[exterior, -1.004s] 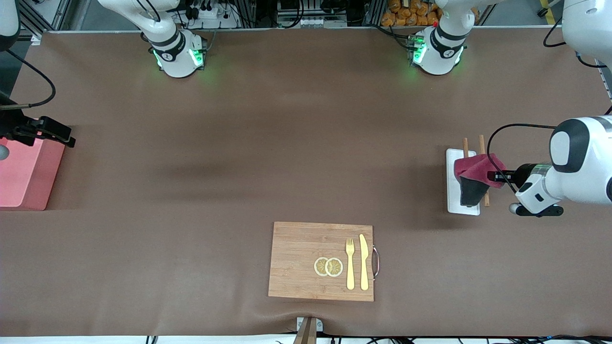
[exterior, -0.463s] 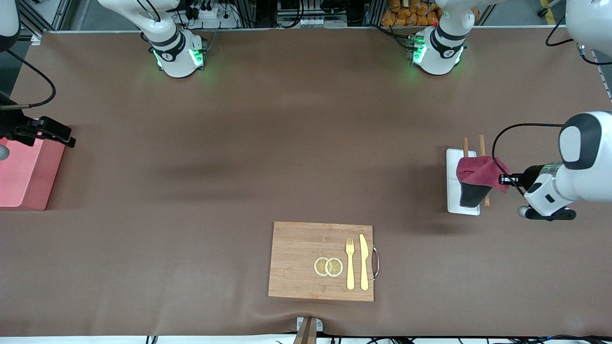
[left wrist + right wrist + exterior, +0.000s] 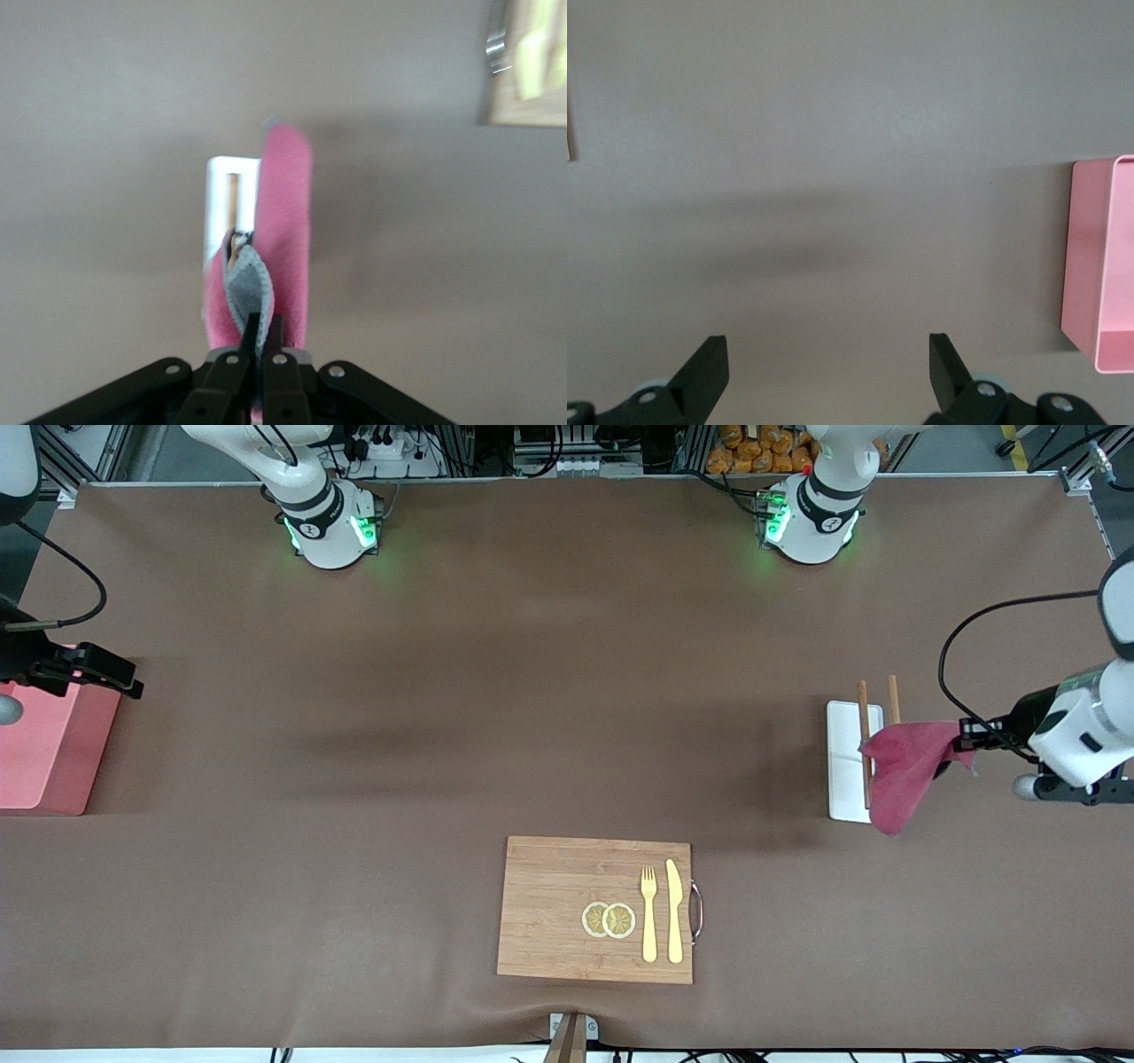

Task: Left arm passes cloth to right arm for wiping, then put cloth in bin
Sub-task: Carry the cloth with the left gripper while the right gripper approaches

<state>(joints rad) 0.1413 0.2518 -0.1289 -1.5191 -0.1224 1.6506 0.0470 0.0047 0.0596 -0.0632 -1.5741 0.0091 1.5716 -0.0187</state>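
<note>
My left gripper (image 3: 962,735) is shut on one edge of the cloth (image 3: 902,772). It holds the cloth in the air, where it hangs magenta face out over the edge of the white tray (image 3: 844,775). In the left wrist view the cloth (image 3: 285,232) hangs folded from the closed fingers (image 3: 253,335), with its grey face inside. My right gripper (image 3: 827,363) is open and empty and waits above the table beside the pink bin (image 3: 46,751). The bin also shows in the right wrist view (image 3: 1101,266).
Two wooden chopsticks (image 3: 863,731) lie across the white tray near the left arm's end. A wooden cutting board (image 3: 567,908) with a yellow fork (image 3: 648,914), a knife (image 3: 674,911) and two lemon slices (image 3: 609,919) lies near the front camera.
My left gripper has pulled toward the left arm's end of the table with the cloth. The cloth has swung off the tray's middle and turned its magenta face out. The right arm has not moved.
</note>
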